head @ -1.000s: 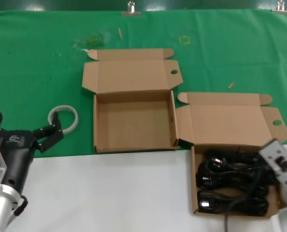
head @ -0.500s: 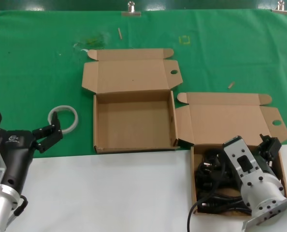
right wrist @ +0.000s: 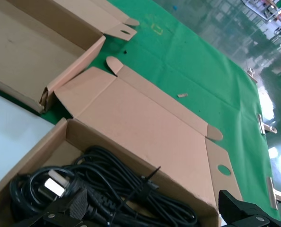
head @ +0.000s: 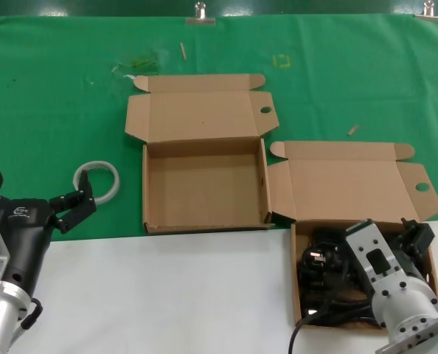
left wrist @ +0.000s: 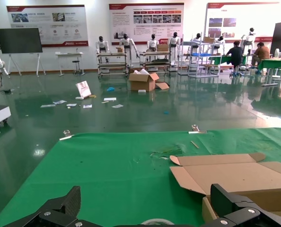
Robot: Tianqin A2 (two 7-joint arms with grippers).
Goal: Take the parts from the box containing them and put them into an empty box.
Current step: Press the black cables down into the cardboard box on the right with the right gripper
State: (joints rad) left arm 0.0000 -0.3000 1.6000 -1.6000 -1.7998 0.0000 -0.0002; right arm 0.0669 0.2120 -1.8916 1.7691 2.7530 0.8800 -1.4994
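Observation:
The box containing the parts (head: 352,184) lies open at the front right, with black power cords (head: 324,265) bundled inside. The empty box (head: 204,184) lies open to its left. My right gripper (head: 385,240) is open and hangs low over the cords inside their box. In the right wrist view the gripper (right wrist: 154,210) has its fingers on either side of the cords (right wrist: 121,184), with the box lid (right wrist: 145,123) beyond; I cannot tell if they touch. My left gripper (head: 38,193) is open and empty at the front left, also seen in the left wrist view (left wrist: 147,208).
A white tape ring (head: 97,179) lies on the green cloth just beyond my left gripper. The empty box's lid (head: 197,110) lies flat behind it. Small scraps (head: 352,130) lie on the cloth. The front strip of the table (head: 167,295) is white.
My right arm came in from the right edge, over the cord box, and its gripper now sits further over the box. The left arm has not moved.

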